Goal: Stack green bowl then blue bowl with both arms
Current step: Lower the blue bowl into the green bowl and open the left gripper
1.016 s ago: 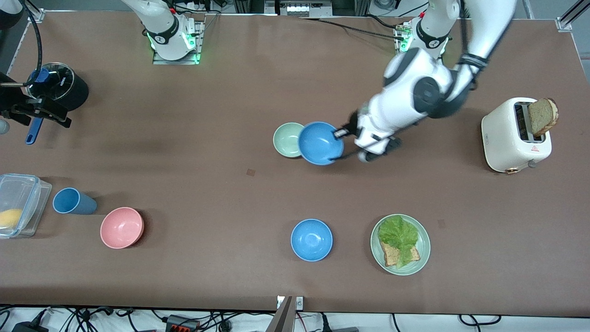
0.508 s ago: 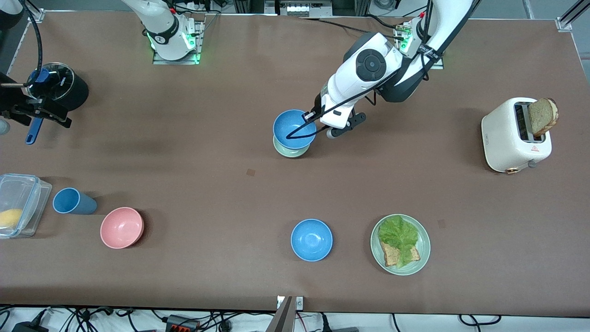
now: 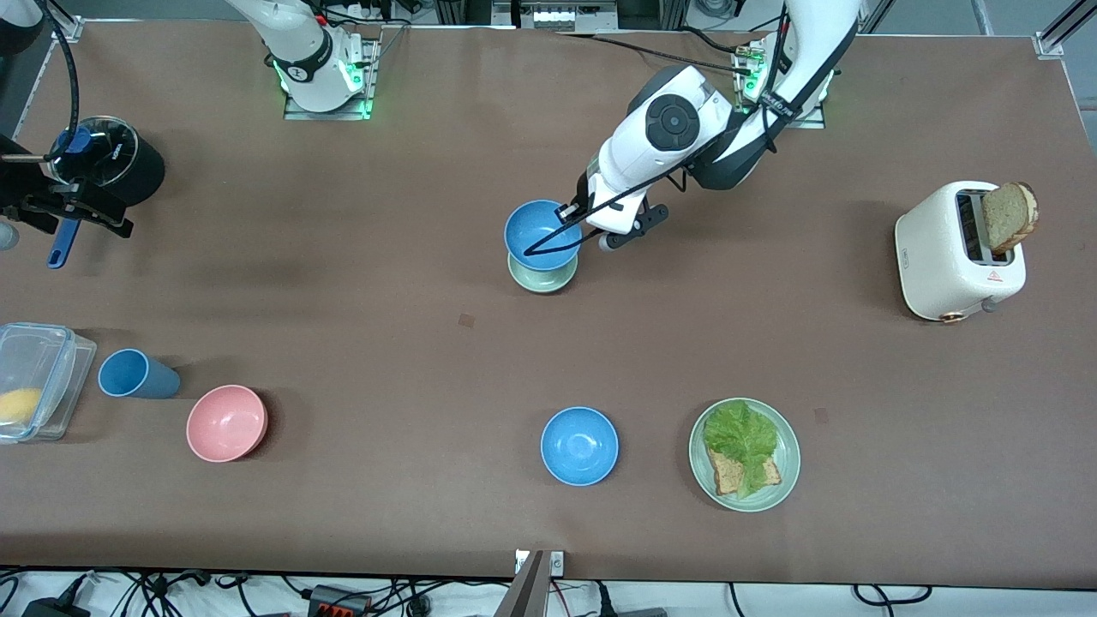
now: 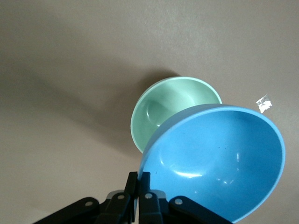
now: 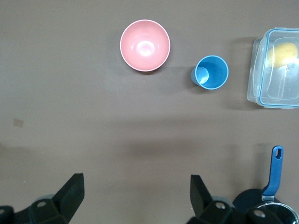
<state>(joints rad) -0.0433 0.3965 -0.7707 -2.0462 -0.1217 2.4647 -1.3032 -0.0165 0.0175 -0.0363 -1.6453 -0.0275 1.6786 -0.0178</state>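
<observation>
The left gripper [image 3: 572,224] is clamped on the rim of the small round bright-blue bowl [image 3: 540,234], holding it tilted in the air directly over the small round pale mint-green bowl [image 3: 542,276], which rests on the brown table [image 3: 343,343]. In the left wrist view the fingers [image 4: 138,184] pinch the blue rim, and the green bowl's [image 4: 163,105] hollow shows past it, with a gap between the 2 bowls. 1 second ago the blue bowl hung beside the green bowl, toward the left arm's end of the table; half a second ago it was already above it, and since then it has shifted only slightly toward the robots' bases. The green bowl has not moved. The right gripper [image 5: 135,196] waits with its jaws spread wide and empty, above the table near the black pot [image 3: 116,167] at the right arm's end. A second matching blue bowl [image 3: 579,446] sits nearer the front camera than the green bowl, unmoved.
</observation>
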